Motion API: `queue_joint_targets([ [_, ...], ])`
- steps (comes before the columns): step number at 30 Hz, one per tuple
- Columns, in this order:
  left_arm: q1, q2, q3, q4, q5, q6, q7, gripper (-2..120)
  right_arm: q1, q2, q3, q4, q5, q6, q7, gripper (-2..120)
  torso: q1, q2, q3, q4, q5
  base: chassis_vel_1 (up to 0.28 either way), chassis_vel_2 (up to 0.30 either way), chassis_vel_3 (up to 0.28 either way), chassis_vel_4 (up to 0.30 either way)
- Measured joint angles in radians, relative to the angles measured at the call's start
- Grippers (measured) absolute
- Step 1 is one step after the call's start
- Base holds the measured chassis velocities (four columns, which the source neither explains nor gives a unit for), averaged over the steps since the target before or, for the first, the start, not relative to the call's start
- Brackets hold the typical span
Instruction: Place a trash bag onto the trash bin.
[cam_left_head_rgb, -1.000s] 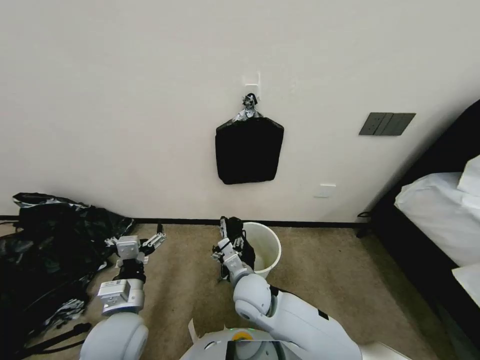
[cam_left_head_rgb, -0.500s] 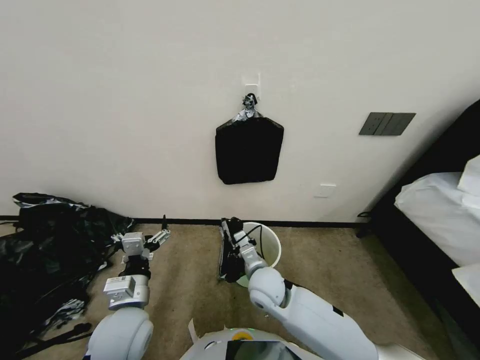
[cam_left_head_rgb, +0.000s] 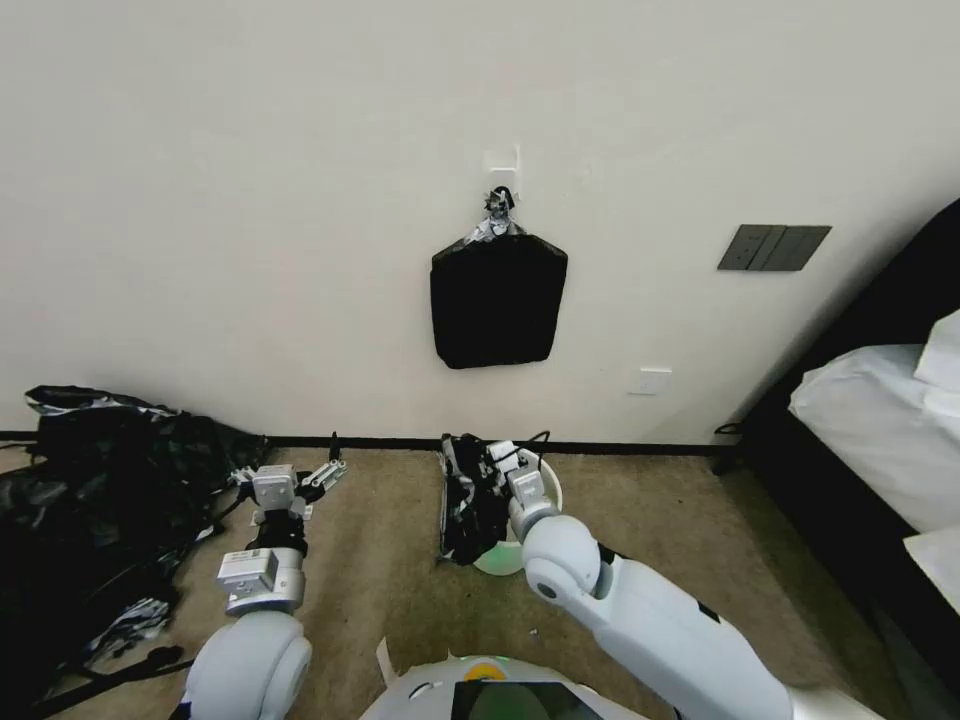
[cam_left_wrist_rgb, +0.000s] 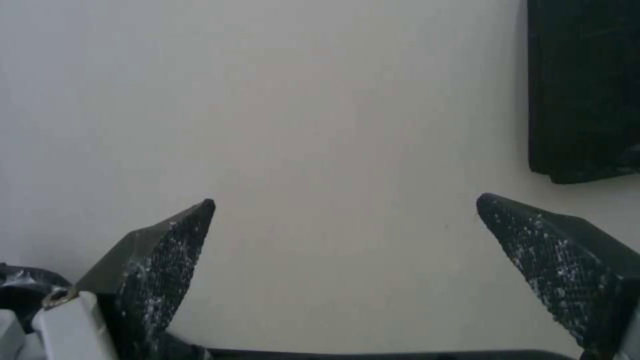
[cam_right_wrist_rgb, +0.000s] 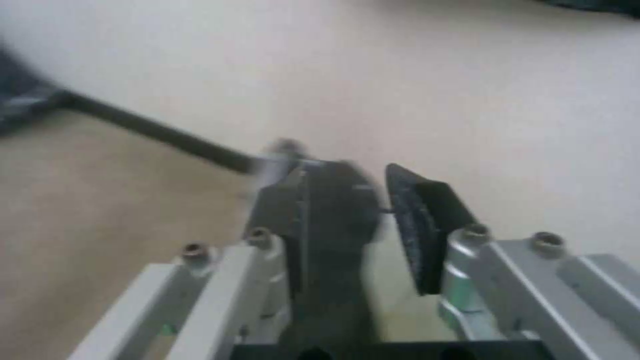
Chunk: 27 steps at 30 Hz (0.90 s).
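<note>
Our right gripper (cam_left_head_rgb: 497, 462) is opening, empty, at the trash bin (cam_left_head_rgb: 505, 556) by the wall, w/ the trash bag on the bin's left side. Left gripper (cam_left_head_rgb: 291, 478) spread wide, idle near black sheeting (cam_left_head_rgb: 90, 500); bag stack (cam_left_head_rgb: 497, 300) hangs above.

The trash bin (cam_left_head_rgb: 535, 487) sits low in the middle of the frame, by the wall. The trash bag (cam_left_head_rgb: 465, 500) hangs just left of it. A heap of plastic (cam_left_head_rgb: 90, 490) lies far left. A bed (cam_left_head_rgb: 880, 430) stands at the right edge.
</note>
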Motion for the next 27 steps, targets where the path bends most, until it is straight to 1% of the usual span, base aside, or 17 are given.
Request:
queue_joint_targets([
  [1, 0.000, 0.001, 0.000, 0.000, 0.000, 0.000, 0.000, 100, 0.037, -0.009, -0.024, 0.041, 0.088, -0.019, 0.022, 39, 0.000, 0.000, 0.000, -0.0001, 0.0001, 0.000, 0.000, 0.000, 0.000],
  [2, 0.000, 0.001, 0.000, 0.000, 0.000, 0.000, 0.000, 100, 0.037, -0.009, -0.024, 0.041, 0.088, -0.019, 0.022, 39, 0.000, 0.000, 0.000, -0.0001, 0.0001, 0.000, 0.000, 0.000, 0.000],
  [4, -0.005, 0.003, 0.000, 0.006, 0.000, 0.000, 0.000, 100, 0.130, -0.022, -0.102, 0.080, 0.248, -0.034, 0.084, 48, 0.000, 0.000, 0.000, -0.0001, -0.0001, 0.000, 0.000, 0.000, 0.000],
  [6, -0.014, 0.003, 0.001, 0.016, 0.000, 0.000, 0.000, 100, 0.259, -0.017, -0.195, 0.079, 0.460, -0.057, 0.190, 59, 0.000, 0.000, 0.000, 0.0000, -0.0003, 0.000, 0.000, 0.000, 0.000],
  [7, -0.014, 0.003, 0.001, 0.016, 0.000, 0.000, 0.000, 100, 0.259, -0.017, -0.195, 0.079, 0.460, -0.057, 0.190, 59, 0.000, 0.000, 0.000, 0.0000, -0.0003, 0.000, 0.000, 0.000, 0.000],
  [8, -0.017, 0.001, 0.003, 0.018, 0.000, 0.000, 0.000, 100, 0.320, -0.007, -0.238, 0.068, 0.549, -0.062, 0.246, 62, 0.000, 0.000, 0.000, 0.0004, -0.0005, 0.000, 0.000, 0.000, 0.000],
  [9, -0.018, -0.001, 0.004, 0.020, 0.000, 0.000, 0.000, 100, 0.377, 0.006, -0.283, 0.051, 0.633, -0.063, 0.319, 68, 0.000, 0.000, 0.000, 0.0004, -0.0002, 0.000, 0.000, 0.000, 0.000],
  [10, -0.019, -0.002, 0.006, 0.021, 0.000, 0.000, 0.000, 100, 0.401, 0.013, -0.302, 0.041, 0.666, -0.062, 0.352, 70, 0.000, 0.000, 0.000, 0.0005, -0.0002, 0.000, 0.000, 0.000, 0.000],
  [11, -0.022, -0.002, 0.010, 0.023, 0.000, 0.000, 0.000, 100, 0.445, 0.022, -0.337, 0.014, 0.718, -0.062, 0.407, 77, 0.000, 0.000, 0.000, 0.0004, -0.0004, 0.000, 0.000, 0.000, 0.000],
  [12, -0.022, -0.002, 0.010, 0.023, 0.000, 0.000, 0.000, 100, 0.445, 0.022, -0.337, 0.014, 0.718, -0.062, 0.407, 77, 0.000, 0.000, 0.000, 0.0004, -0.0004, 0.000, 0.000, 0.000, 0.000],
  [16, -0.033, -0.002, 0.020, 0.027, -0.001, 0.000, 0.000, 100, 0.514, 0.026, -0.413, -0.068, 0.751, -0.061, 0.458, 95, 0.000, 0.000, 0.000, -0.0001, -0.0001, 0.000, 0.000, 0.000, 0.000],
  [17, -0.033, -0.002, 0.020, 0.027, -0.001, 0.000, 0.000, 100, 0.514, 0.026, -0.413, -0.068, 0.751, -0.061, 0.458, 95, 0.000, 0.000, 0.000, -0.0001, -0.0001, 0.000, 0.000, 0.000, 0.000],
  [18, -0.035, -0.002, 0.021, 0.028, -0.003, -0.001, 0.000, 100, 0.530, 0.024, -0.433, -0.080, 0.765, -0.058, 0.469, 98, 0.000, 0.000, 0.000, -0.0002, 0.0000, 0.000, 0.000, 0.000, 0.000],
  [20, -0.039, -0.002, 0.024, 0.033, -0.004, -0.002, 0.000, 100, 0.556, 0.021, -0.467, -0.092, 0.815, -0.045, 0.508, 100, 0.000, 0.000, 0.000, -0.0002, -0.0001, 0.000, 0.000, 0.000, 0.000],
  [21, -0.039, -0.002, 0.024, 0.033, -0.004, -0.002, 0.000, 100, 0.556, 0.021, -0.467, -0.092, 0.815, -0.045, 0.508, 100, 0.000, 0.000, 0.000, -0.0002, -0.0001, 0.000, 0.000, 0.000, 0.000],
  [23, -0.044, -0.002, 0.030, 0.039, -0.007, -0.005, 0.001, 100, 0.577, 0.025, -0.490, -0.100, 0.877, -0.031, 0.545, 100, 0.000, 0.000, 0.000, 0.0000, -0.0002, 0.000, 0.000, 0.000, 0.000],
  [27, -0.052, -0.002, 0.031, 0.045, -0.023, -0.008, 0.002, 100, 0.583, 0.033, -0.518, -0.112, 0.903, -0.023, 0.569, 100, 0.000, 0.000, 0.000, 0.0000, -0.0001, 0.000, 0.000, 0.000, 0.000],
])
